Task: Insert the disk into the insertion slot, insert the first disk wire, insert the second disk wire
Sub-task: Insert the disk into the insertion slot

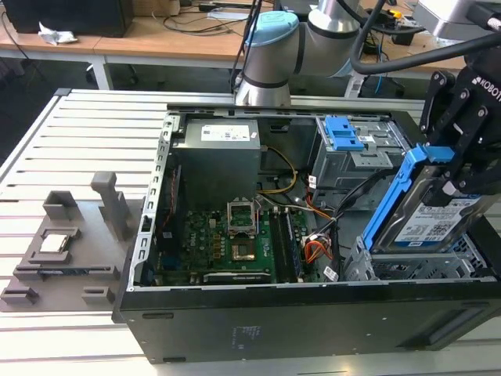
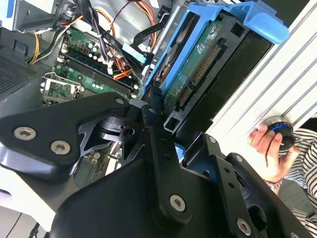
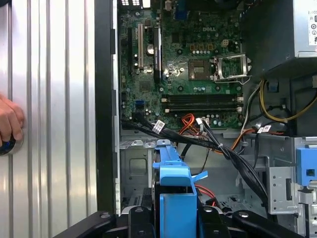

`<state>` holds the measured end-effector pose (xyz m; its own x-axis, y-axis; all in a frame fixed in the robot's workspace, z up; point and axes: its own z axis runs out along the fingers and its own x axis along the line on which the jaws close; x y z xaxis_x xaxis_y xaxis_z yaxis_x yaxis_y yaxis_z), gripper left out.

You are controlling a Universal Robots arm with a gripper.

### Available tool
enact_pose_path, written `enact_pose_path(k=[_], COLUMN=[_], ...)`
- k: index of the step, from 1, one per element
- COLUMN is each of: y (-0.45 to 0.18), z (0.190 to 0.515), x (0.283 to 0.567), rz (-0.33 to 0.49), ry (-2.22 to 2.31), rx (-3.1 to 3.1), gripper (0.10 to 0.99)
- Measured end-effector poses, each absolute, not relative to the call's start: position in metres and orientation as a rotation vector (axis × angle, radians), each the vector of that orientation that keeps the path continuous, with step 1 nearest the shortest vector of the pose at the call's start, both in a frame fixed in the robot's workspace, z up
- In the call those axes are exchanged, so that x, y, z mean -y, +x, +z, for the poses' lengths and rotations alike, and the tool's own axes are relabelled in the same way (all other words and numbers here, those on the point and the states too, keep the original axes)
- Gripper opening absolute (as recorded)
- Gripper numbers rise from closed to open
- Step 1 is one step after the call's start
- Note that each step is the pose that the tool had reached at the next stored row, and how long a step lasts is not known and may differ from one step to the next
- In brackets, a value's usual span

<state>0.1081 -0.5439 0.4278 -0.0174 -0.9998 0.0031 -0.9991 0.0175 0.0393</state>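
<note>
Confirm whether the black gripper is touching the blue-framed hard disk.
Touching. In the exterior view the gripper is clamped on the upper end of the tilted disk, its black fingers pressed against the blue frame.

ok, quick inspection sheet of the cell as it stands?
Surface: slatted metal table with an open PC case on it.
Job's things: disk in a blue carrier, tilted, lower end at the insertion slot, not seated.
Clutter: grey fixture blocks on the table at the exterior view's left.
Grippers: hand part open, fingers on the disk.
Cables: black bundle and orange wires loose in the case beside the slot; disk connector looks bare.
Surroundings: wooden benches behind; person's fingers on a round knob at the table edge.
</note>
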Motion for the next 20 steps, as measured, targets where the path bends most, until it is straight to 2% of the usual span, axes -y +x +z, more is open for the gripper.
enact_pose_path(k=[20], y=[0.108], z=[0.408], x=[0.544], rz=[-0.040], ry=[2.181], rx=[2.219], gripper=[0.365])
